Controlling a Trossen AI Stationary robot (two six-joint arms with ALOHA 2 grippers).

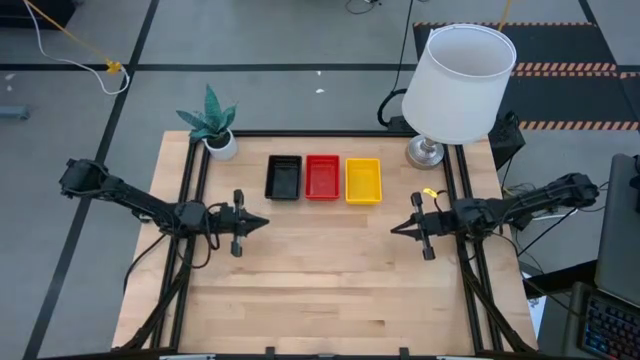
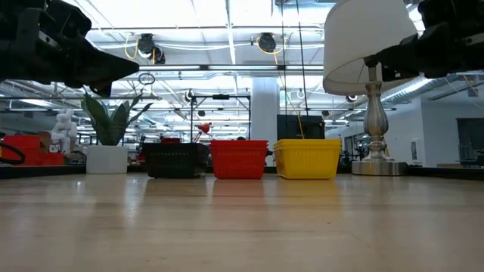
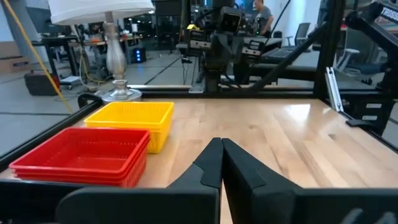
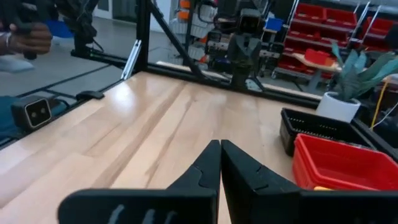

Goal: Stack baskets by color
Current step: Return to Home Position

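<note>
Three stacks of baskets stand side by side on the table at its far middle: black (image 1: 283,177), red (image 1: 322,177) and yellow (image 1: 363,181), each resting on its base. The low view shows them in a row, black (image 2: 175,160), red (image 2: 239,159), yellow (image 2: 307,158). My left gripper (image 1: 262,222) is shut and empty at the left, pointing level toward the table's middle, nearer than the baskets. My right gripper (image 1: 395,228) is shut and empty at the right, facing it. The left wrist view shows the red (image 3: 81,155) and yellow (image 3: 134,121) stacks beside my left gripper (image 3: 221,146).
A white lamp (image 1: 458,85) stands at the table's far right corner, its base (image 1: 425,152) beside the yellow stack. A small potted plant (image 1: 212,125) sits at the far left corner. Bare wood (image 1: 330,290) lies between and nearer than the grippers. A black frame (image 1: 320,132) edges the table.
</note>
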